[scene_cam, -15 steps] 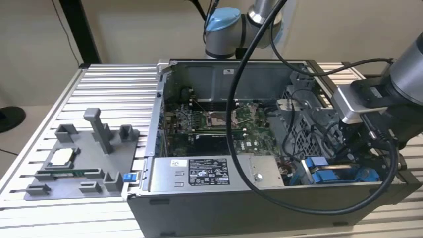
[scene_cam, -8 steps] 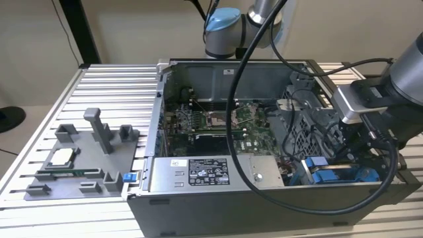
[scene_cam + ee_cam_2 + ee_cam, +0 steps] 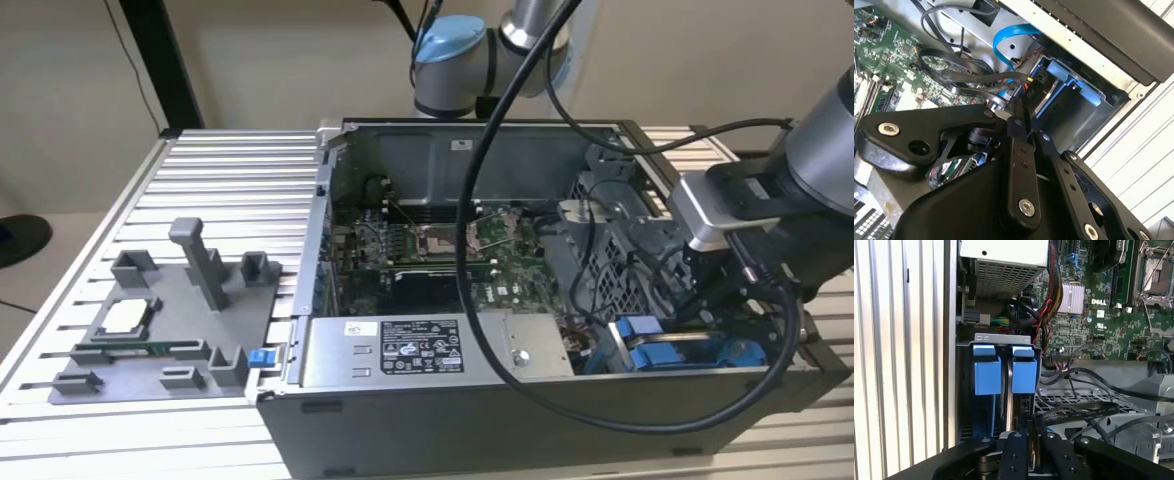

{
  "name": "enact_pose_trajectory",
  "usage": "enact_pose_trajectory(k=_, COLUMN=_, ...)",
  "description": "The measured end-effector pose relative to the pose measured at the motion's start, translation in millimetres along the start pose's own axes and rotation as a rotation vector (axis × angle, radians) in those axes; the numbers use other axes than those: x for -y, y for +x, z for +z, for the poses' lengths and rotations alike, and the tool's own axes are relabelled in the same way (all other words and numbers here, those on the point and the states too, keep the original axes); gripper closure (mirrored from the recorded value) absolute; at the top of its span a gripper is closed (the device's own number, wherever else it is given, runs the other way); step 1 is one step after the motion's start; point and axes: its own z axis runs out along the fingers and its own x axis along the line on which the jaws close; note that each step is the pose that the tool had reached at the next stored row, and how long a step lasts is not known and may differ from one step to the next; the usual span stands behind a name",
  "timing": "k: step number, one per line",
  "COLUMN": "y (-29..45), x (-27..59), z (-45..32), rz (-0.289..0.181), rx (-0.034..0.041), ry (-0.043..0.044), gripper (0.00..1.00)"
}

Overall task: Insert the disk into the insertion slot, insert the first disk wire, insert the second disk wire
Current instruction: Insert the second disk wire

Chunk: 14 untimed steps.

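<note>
1. The disk (image 3: 1009,390) is seen already seated edge-on in the insertion slot (image 3: 966,390), between the blue clips
2. The claw (image 3: 1030,440) is closed narrowly on a black wire (image 3: 1079,412) at the disk's end
3. Wire insertion is judged unfinished

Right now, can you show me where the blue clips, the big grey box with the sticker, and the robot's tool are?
blue clips (image 3: 1024,375): first wrist view, flat face of one clip.
power-supply box (image 3: 414,350): exterior view, its white label.
tool (image 3: 1030,447): first wrist view, between its black fingertips.
</note>
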Motion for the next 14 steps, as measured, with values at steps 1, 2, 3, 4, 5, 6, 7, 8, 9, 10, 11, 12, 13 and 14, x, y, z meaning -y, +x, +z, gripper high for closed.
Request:
enact_pose_trajectory(k=1, y=-0.1, x=0.0, z=-0.2, rz=0.000, rx=-0.0003, ry=0.0004, gripper=1.00)
enact_pose_trajectory(k=2, y=-0.1, x=0.0, z=0.1, rz=0.000, rx=-0.0004, ry=0.0005, gripper=1.00)
enact_pose_trajectory(k=3, y=0.1, x=0.0, z=0.9, rz=0.000, rx=-0.0007, ry=0.0007, gripper=1.00)
enact_pose_trajectory(k=4, y=0.3, x=-0.1, z=1.9, rz=0.000, rx=-0.0013, ry=0.0007, gripper=1.00)
enact_pose_trajectory(k=5, y=0.6, x=-0.2, z=3.2, rz=0.000, rx=-0.0017, ry=0.0007, gripper=1.00)
enact_pose_trajectory(k=6, y=0.9, x=-0.3, z=4.5, rz=0.000, rx=-0.0018, ry=0.0007, gripper=1.00)
enact_pose_trajectory(k=7, y=1.1, x=-0.4, z=5.5, rz=0.000, rx=-0.0012, ry=0.0007, gripper=1.00)
enact_pose_trajectory(k=8, y=1.4, x=-0.5, z=6.7, rz=0.000, rx=-0.0006, ry=0.0007, gripper=1.00)
enact_pose_trajectory(k=9, y=1.4, x=-0.5, z=7.4, rz=0.000, rx=-0.0010, ry=0.0007, gripper=1.00)
enact_pose_trajectory(k=10, y=1.4, x=-0.5, z=7.6, rz=0.000, rx=-0.0016, ry=0.0007, gripper=1.00)
enact_pose_trajectory(k=11, y=1.5, x=-0.5, z=7.7, rz=0.000, rx=-0.0017, ry=0.0007, gripper=1.00)
enact_pose_trajectory(k=12, y=1.5, x=-0.5, z=7.7, rz=0.000, rx=-0.0016, ry=0.0007, gripper=1.00)
enact_pose_trajectory(k=13, y=1.4, x=-0.5, z=7.9, rz=0.000, rx=-0.0014, ry=0.0007, gripper=1.00)
enact_pose_trajectory(k=14, y=1.5, x=-0.5, z=8.6, rz=0.000, rx=0.0006, ry=0.0007, gripper=0.00)
